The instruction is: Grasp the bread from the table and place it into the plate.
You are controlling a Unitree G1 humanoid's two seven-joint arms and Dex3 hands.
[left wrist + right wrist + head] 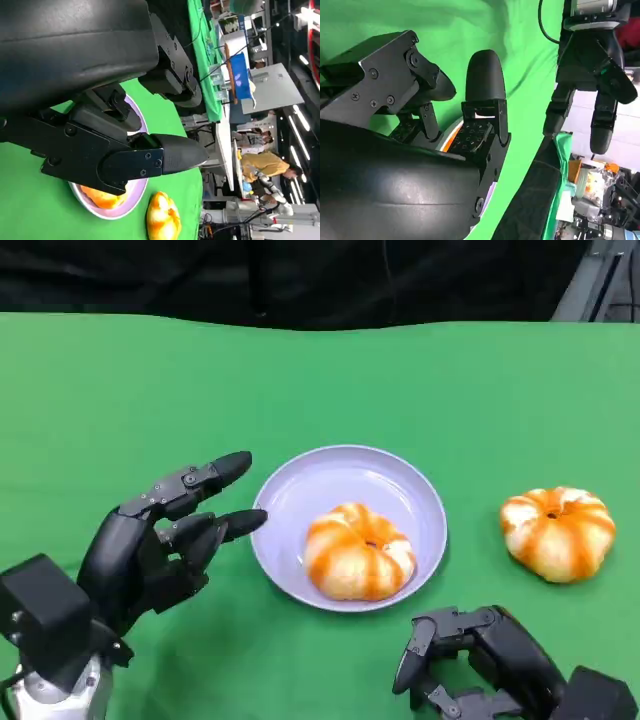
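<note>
The left hand (165, 540), fingers apart and empty, hovers at the plate's (300, 495) nine o'clock, one bread (358, 551) already in it, so the right hand (470, 660), nearly closed and empty, should reach toward two o'clock for the second bread (557, 532) and close evenly around it.

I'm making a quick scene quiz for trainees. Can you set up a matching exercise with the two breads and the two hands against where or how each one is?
Things:
1. bread
2. second bread
3. left hand
4. right hand

Places or states:
A. on the bare green table, right of the plate
B. near the table's front edge, holding nothing
C. in the plate
D. left of the plate, fingers spread toward it

Pairs: 1-C, 2-A, 3-D, 4-B
</note>
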